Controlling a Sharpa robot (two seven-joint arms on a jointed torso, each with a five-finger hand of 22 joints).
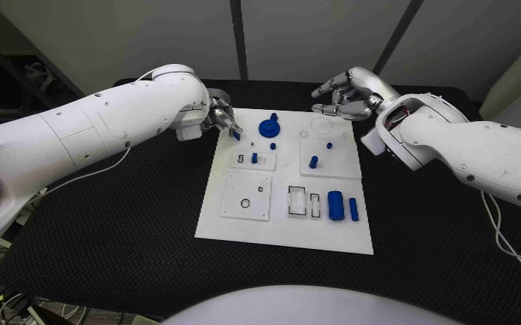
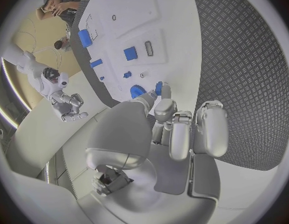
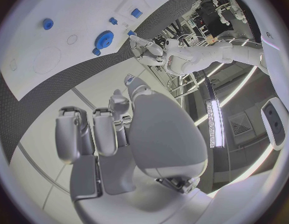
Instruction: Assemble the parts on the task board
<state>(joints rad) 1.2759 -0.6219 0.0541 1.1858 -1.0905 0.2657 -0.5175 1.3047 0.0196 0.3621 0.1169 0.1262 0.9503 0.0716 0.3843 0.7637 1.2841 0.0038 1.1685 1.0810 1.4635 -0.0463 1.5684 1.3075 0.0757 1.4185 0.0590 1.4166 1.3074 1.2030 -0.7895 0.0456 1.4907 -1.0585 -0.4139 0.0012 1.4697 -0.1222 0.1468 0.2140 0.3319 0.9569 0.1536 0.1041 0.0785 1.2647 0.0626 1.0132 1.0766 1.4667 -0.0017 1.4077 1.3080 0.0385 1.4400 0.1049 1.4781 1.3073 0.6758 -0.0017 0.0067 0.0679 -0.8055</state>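
Note:
The white task board [image 1: 284,212] lies in the middle of the black table. My left hand [image 1: 220,116] hovers at the board's back left corner and pinches a small blue peg [image 1: 235,135] [image 2: 158,88] at its fingertips. Right beside it on the board sits a blue gear [image 1: 269,126] [image 2: 137,91]. My right hand [image 1: 348,96] hangs over the board's back right edge, fingers loosely bent and apart, holding nothing. Short blue pegs [image 1: 254,157] [image 1: 314,162] stand in the board's middle blocks. A thick blue cylinder [image 1: 336,205] and a thinner one [image 1: 354,209] lie at the front right.
Raised white blocks with slots and holes [image 1: 246,195] cover the board's front left. The black table [image 1: 120,242] stretches wide around the board. In the right wrist view, the gear [image 3: 106,37] and my left hand [image 3: 142,45] are seen across the board.

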